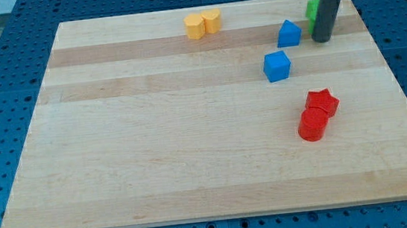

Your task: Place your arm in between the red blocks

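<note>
My tip (323,39) sits well above the 2 touching red blocks (317,115).

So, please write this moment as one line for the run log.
my tip: right of upper blue block, beside green block | red star and red cylinder: touching, below | between reds: not yet

You are looking at a brightly, evenly lit worktop (193,160), light falling from overhead. Blocks are casting only short, soft shadows. No glare is showing on the pale wood. Focus is holding sharp throughout, edges running straight without distortion.
</note>
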Robot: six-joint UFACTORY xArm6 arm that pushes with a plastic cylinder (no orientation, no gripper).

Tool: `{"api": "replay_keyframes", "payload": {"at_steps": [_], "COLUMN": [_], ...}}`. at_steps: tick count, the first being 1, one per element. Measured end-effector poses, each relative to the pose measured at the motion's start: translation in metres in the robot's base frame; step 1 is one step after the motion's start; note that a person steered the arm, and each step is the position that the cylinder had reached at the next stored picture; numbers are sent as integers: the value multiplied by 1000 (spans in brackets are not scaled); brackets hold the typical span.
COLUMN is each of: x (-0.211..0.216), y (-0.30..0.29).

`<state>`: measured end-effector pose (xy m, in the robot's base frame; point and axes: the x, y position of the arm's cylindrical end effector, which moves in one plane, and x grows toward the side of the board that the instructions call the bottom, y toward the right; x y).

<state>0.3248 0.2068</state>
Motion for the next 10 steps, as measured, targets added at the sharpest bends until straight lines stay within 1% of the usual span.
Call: {"api": "replay_keyframes", "payload": {"at_steps": [1,2,4,6,7,8,9,10], "x": [14,39,41,61,61,78,110,111], "y": [-4,-7,-7,18,18,18,15,15]}}
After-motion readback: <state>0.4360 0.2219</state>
